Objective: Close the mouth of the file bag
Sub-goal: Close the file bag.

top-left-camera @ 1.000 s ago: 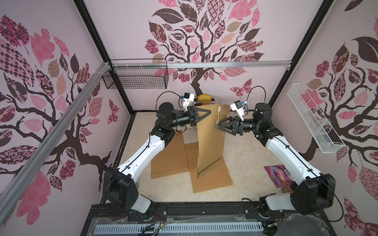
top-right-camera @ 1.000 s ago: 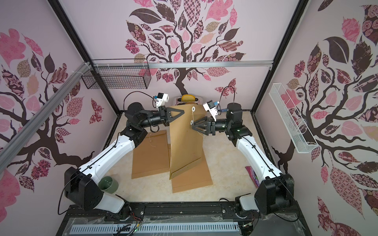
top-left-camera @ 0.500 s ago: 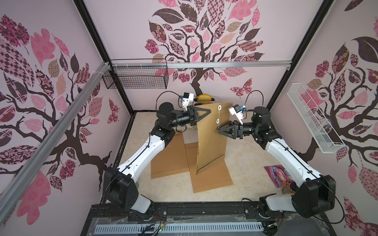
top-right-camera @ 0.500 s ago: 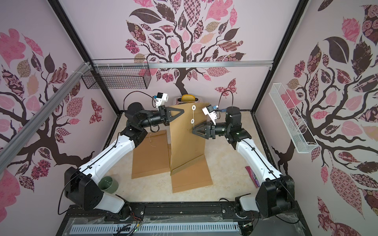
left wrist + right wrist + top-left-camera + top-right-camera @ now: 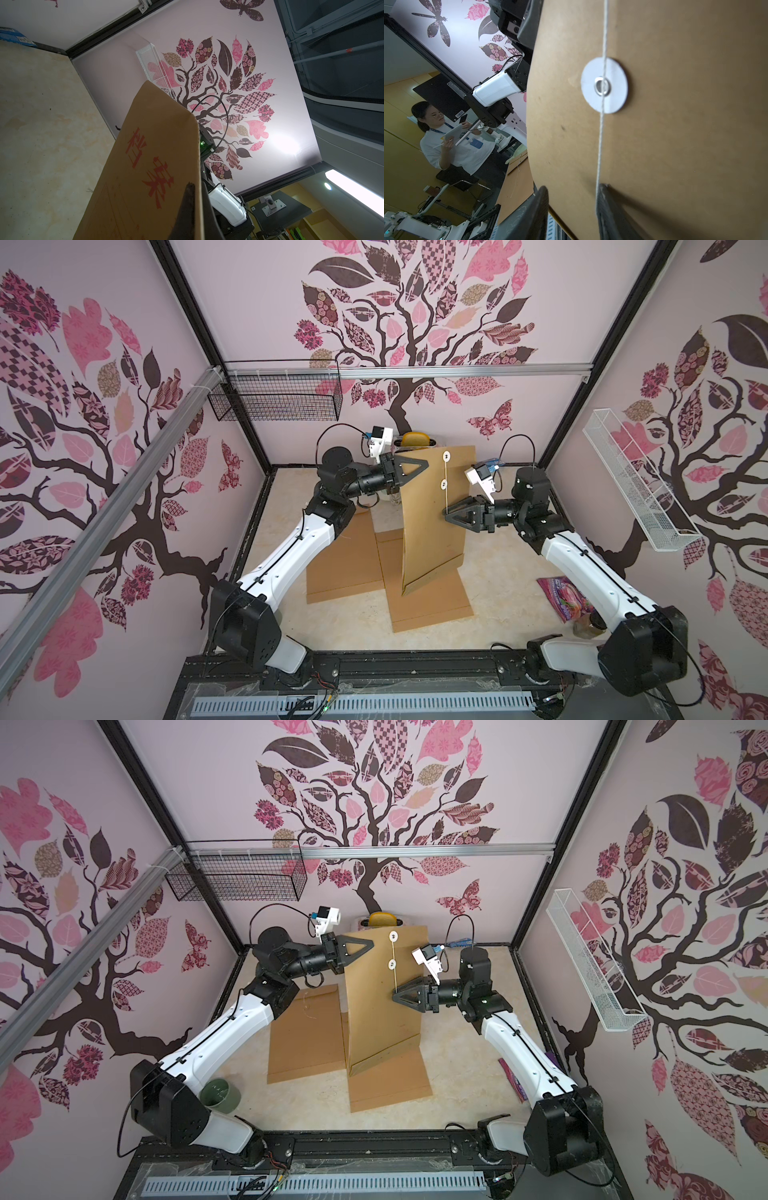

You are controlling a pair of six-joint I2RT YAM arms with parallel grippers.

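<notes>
A brown file bag (image 5: 432, 526) (image 5: 382, 1006) hangs upright above the table. My left gripper (image 5: 424, 465) (image 5: 370, 945) is shut on its upper left edge. In the left wrist view the bag's edge (image 5: 149, 158) sits pinched in that gripper (image 5: 198, 199). Two white discs (image 5: 447, 455) (image 5: 444, 484) sit near the bag's mouth, and a thin string (image 5: 600, 145) runs down over the lower disc (image 5: 604, 85). My right gripper (image 5: 448, 514) (image 5: 572, 189) is open just below the discs, tips at the bag's face. The string lies against one of its fingers (image 5: 607, 207).
Two more brown file bags (image 5: 345, 560) (image 5: 428, 601) lie flat on the table under the hanging one. A pink packet (image 5: 561, 601) lies front right and a green cup (image 5: 220, 1094) front left. A black wire basket (image 5: 274, 402) and a white rack (image 5: 636, 481) hang on the walls.
My right gripper has slid down along the string, from level with the discs to below them, and its jaws have narrowed. The left gripper keeps its hold in place.
</notes>
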